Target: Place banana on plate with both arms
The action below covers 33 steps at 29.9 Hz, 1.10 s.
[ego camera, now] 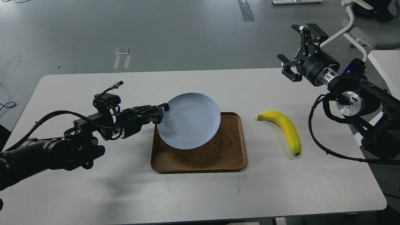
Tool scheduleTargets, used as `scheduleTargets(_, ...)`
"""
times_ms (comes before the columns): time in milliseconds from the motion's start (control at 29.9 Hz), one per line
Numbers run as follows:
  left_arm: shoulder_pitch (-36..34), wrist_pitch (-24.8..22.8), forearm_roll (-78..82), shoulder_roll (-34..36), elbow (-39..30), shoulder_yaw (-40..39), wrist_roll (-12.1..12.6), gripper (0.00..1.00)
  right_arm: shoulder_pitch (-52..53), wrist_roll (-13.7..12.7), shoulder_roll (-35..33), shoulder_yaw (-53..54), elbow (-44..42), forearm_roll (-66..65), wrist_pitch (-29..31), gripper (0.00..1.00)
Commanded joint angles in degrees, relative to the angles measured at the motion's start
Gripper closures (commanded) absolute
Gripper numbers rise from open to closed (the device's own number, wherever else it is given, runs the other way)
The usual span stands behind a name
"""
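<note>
The pale blue-grey plate point(190, 120) is held in the air, tilted, over the left half of the brown wooden tray point(225, 153). My left gripper point(162, 113) is shut on the plate's left rim. The yellow banana point(286, 129) lies on the white table to the right of the tray, stem end toward the tray, dark tip toward me. My right gripper point(298, 51) is open and empty, raised high above the table's far right edge, well behind the banana.
The white table point(93, 193) has bare surface at the front and left. A white chair point(359, 28) and another white table edge point(386, 62) stand at the far right behind my right arm.
</note>
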Motion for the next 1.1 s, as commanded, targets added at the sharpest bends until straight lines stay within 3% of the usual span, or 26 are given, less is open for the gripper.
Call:
scheduleTargets(0,-0.7,-0.1,0.6,-3.5,2.4,1.1,0.0,1.0,-0.1,0.0,-1.0,0.3,0.4,0.0,0.0,0.0)
scheduleTargets(201,-0.7,-0.1,0.6,-4.4,5.4,6.0,0.0,1.0,-0.4,0.0,-2.7,0.4,1.5,0.1,-0.1,0.0)
scheduleTargets(368,-0.5,0.0,0.6,-7.4,11.8,6.8,0.0,1.0,-0.4,-0.1,-2.6,0.4,1.8,0.1,-0.1,0.0)
scheduleTargets(836,-0.4,-0.1,0.0,-7.4,10.5,6.7,0.0,0.98,-0.4,-0.1,-2.7,0.3,1.8,0.1,-0.1,0.0)
scheduleTargets(869,-0.4,-0.1,-0.1,-7.2,10.2,6.7,0.0,0.85,-0.4,-0.1,-2.7,0.3,1.8,0.1,-0.1,0.0)
scheduleTargets(903,-0.5,-0.1,-0.4,-6.8,9.1,6.4,0.0,0.59,-0.4,-0.1,-2.7,0.3,1.8,0.0,-0.1,0.0)
scheduleTargets(936,-0.5,-0.1,-0.5,-6.7,8.6,6.3,0.0,0.45,-0.4,-0.1,-2.7,0.3,1.8,0.0,-0.1,0.0)
scheduleTargets(970,-0.5,-0.1,-0.7,-6.6,7.9,5.8,0.0,0.18,-0.4,-0.1,-2.7,0.3,1.8,0.0,-0.1,0.0)
scheduleTargets(1003,-0.5,-0.2,-0.8,-6.6,7.8,5.5,0.0,0.1,-0.3,-0.1,-2.7,0.2,1.8,0.0,-0.1,0.0)
scheduleTargets(1070,-0.6,-0.3,-1.6,-6.6,7.8,4.7,0.0,0.08,-0.3,-0.3,-2.8,-0.1,1.9,0.0,0.1,0.0)
